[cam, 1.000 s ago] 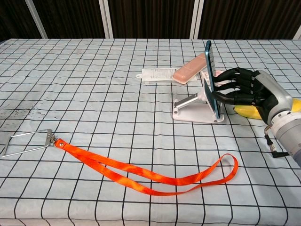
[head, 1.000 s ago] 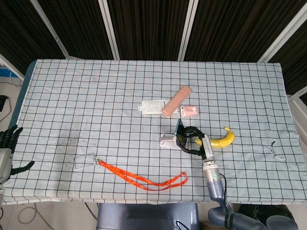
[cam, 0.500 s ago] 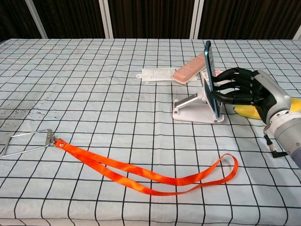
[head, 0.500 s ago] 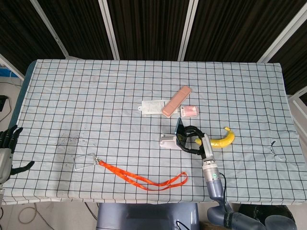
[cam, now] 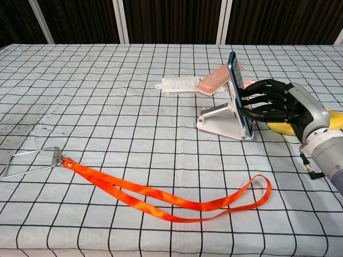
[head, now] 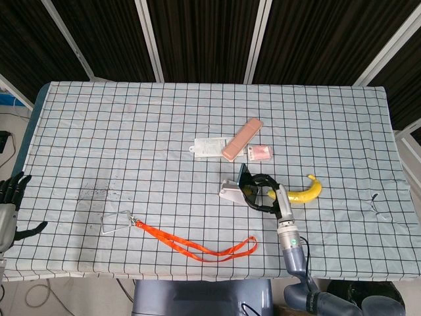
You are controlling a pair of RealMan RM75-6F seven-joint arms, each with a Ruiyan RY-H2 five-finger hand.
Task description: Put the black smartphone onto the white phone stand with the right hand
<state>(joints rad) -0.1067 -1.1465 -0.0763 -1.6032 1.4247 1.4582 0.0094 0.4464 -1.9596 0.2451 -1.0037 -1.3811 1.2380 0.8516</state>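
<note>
The black smartphone (cam: 237, 92) stands on edge in the white phone stand (cam: 218, 121), leaning with its top toward the left. The stand sits flat on the cloth, turned slightly. My right hand (cam: 279, 103) is just right of the phone, its dark fingers (cam: 253, 100) against the phone's back, holding it. In the head view the phone (head: 245, 179) and stand (head: 229, 191) sit mid-table with the right hand (head: 264, 191) beside them. My left hand (head: 8, 201) hangs off the table's left edge, fingers spread and empty.
A banana (cam: 285, 127) lies behind the right hand. A pink bar (cam: 217, 80) and a white packet (cam: 179, 84) lie beyond the stand, with a small pink packet (head: 260, 153) nearby. An orange lanyard (cam: 161, 195) with a metal clip (cam: 32, 159) crosses the near cloth.
The phone has tipped to the left, and the stand has turned slightly on the cloth. The right hand shifted slightly with it. The left hand has not moved.
</note>
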